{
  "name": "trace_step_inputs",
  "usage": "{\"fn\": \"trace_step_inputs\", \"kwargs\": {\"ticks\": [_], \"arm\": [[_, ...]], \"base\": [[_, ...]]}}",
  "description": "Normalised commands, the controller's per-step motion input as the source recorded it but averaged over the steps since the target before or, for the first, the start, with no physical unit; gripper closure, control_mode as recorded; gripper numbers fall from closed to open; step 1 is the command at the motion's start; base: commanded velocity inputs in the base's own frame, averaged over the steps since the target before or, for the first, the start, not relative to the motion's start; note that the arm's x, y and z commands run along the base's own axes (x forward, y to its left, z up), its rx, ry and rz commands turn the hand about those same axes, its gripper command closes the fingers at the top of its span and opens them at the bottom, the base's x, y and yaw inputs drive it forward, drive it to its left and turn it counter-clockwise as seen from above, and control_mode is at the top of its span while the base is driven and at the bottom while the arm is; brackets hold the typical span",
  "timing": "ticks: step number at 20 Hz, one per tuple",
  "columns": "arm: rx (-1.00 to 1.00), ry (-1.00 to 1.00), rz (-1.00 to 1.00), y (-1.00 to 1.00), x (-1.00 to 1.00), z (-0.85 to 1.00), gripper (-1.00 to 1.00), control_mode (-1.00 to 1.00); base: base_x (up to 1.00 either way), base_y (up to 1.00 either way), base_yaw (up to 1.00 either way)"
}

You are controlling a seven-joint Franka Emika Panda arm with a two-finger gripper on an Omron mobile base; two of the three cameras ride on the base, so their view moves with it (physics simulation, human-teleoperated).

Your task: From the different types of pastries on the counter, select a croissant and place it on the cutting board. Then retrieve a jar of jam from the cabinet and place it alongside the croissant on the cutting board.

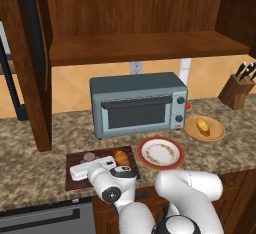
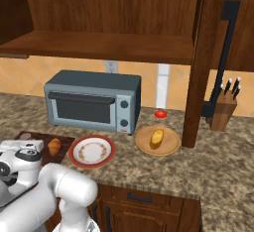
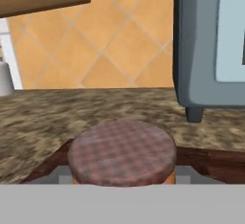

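The dark cutting board (image 1: 102, 154) lies on the speckled counter (image 1: 30, 163) in front of the toaster oven. The golden-brown croissant (image 1: 120, 157) rests on the board's right part, also seen as the croissant (image 2: 54, 145). The jar of jam (image 3: 122, 151), orange with a greyish-brown checked lid, stands on the board's left part as the jar (image 1: 89, 156). My gripper (image 3: 123, 176) reaches level toward the wall, a grey finger close against each side of the jar, shut on it. The board's edge (image 3: 210, 163) shows behind the jar. The open cabinet shelf (image 1: 145, 48) hangs above.
The grey toaster oven (image 1: 137, 103) stands just behind the board. A red-rimmed plate (image 1: 160, 153) sits right of the board. Further right the pale bun (image 1: 202, 125) lies on a wooden plate. A knife block (image 1: 240, 88) stands at the far right.
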Motion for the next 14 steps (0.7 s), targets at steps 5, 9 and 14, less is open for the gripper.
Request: {"fn": "trace_step_inputs", "kwargs": {"ticks": [5,9,14], "arm": [[0.00,-0.03,0.00,0.09,-0.03,0.22,-1.00,-1.00],[0.00,-0.04,-0.02,0.10,-0.28,0.40,-1.00,-1.00],[0.00,0.00,-0.02,0.03,-0.76,0.27,-1.00,-1.00]], "base": [[0.00,0.00,0.00],[0.00,0.00,0.00],[0.00,0.00,0.00]]}}
